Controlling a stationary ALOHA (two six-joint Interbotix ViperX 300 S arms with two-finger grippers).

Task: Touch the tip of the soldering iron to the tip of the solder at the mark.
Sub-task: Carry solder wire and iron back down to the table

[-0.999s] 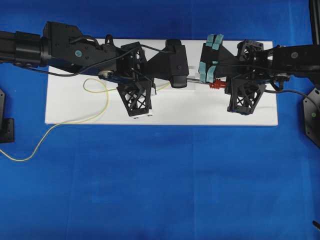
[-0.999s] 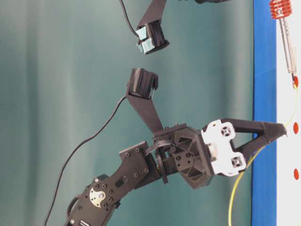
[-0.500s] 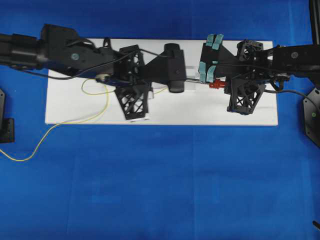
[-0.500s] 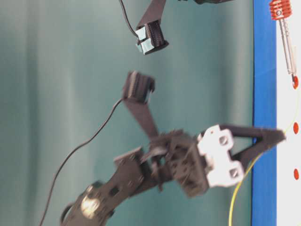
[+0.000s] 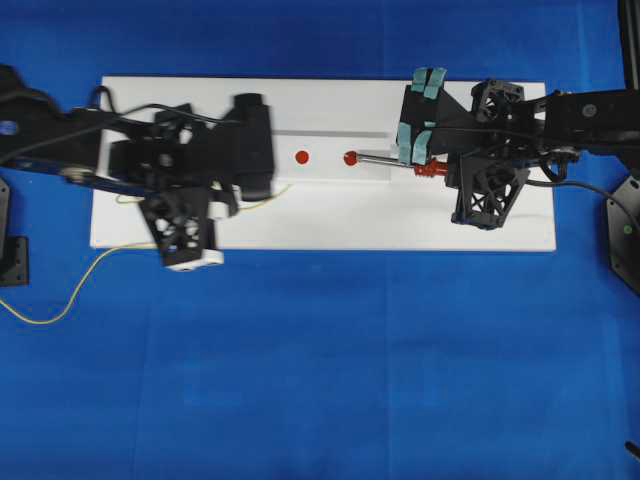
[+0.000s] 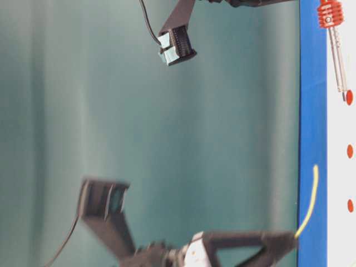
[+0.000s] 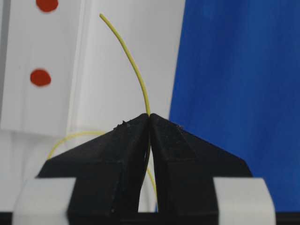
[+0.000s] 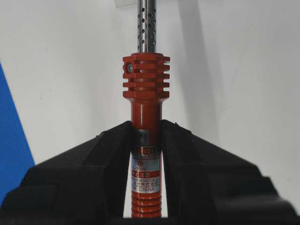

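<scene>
Overhead looks straight down; the rotated table-level view shares its white board (image 5: 330,215).

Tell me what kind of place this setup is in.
Probably a robotics lab bench staged for a soldering test. A flat white board with red dot marks lies on a blue cloth; two black robot grippers work over it, and a plain teal backdrop hangs behind.
</scene>
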